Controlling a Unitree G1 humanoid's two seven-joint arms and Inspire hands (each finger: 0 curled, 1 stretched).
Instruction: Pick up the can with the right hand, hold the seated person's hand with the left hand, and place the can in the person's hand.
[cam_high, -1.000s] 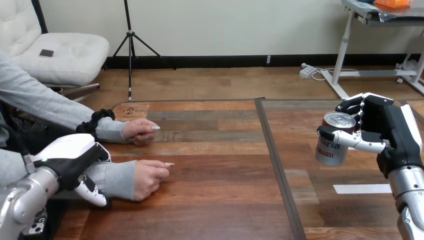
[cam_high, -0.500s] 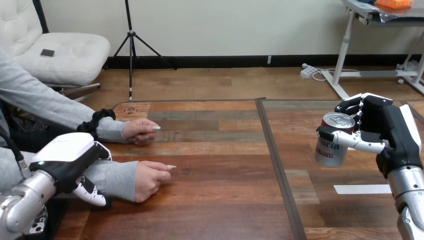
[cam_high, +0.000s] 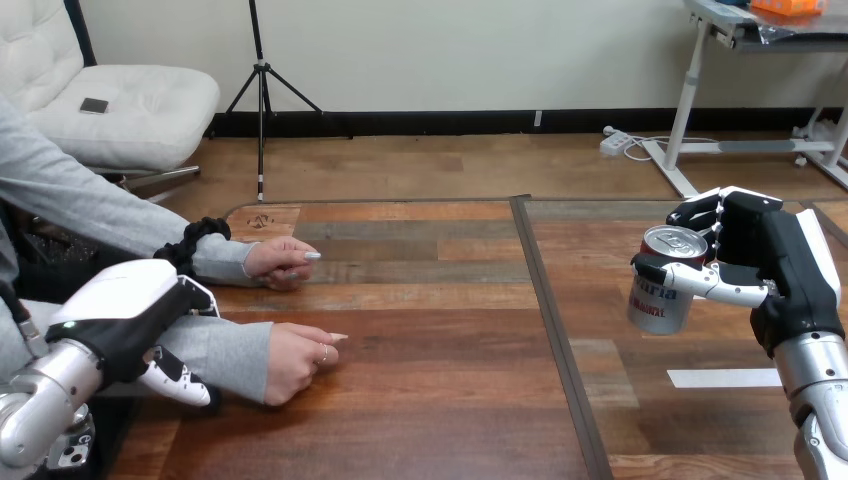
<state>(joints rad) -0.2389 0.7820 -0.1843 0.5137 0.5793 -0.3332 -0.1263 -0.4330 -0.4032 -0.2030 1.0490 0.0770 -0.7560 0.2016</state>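
The right hand (cam_high: 785, 265) is wrapped round a silver-and-red cylindrical metal can (cam_high: 662, 285). Its thumb lies across the can's front and its fingers (cam_high: 700, 212) curl in behind the rim, so the grip is closed on the can. The can tilts slightly, top leaning towards the palm. It hangs off the brown plank-wood table (cam_high: 440, 400), to the right of the dark seam (cam_high: 548, 300) that runs from the table's far edge to its near edge. A short white strip of tape (cam_high: 724, 378) lies flat on the wood, also right of the seam, closer to the table's near edge than the can and not touching it.

Well to the left of the seam, the left hand (cam_high: 125, 310) sits with its white back uppermost over the person's grey-sleeved forearm (cam_high: 225, 355). I cannot tell from here whether it actually grips that forearm.

Beyond the sleeve, towards the seam, the person's nearer hand (cam_high: 295, 358) rests on the wood, loosely curled and holding nothing. The person's farther hand (cam_high: 280, 260) lies on the table too, left of the seam and closer to the far edge, and it is apart from the nearer one. Both of the person's hands are well apart from the can, which is on the seam's other side.
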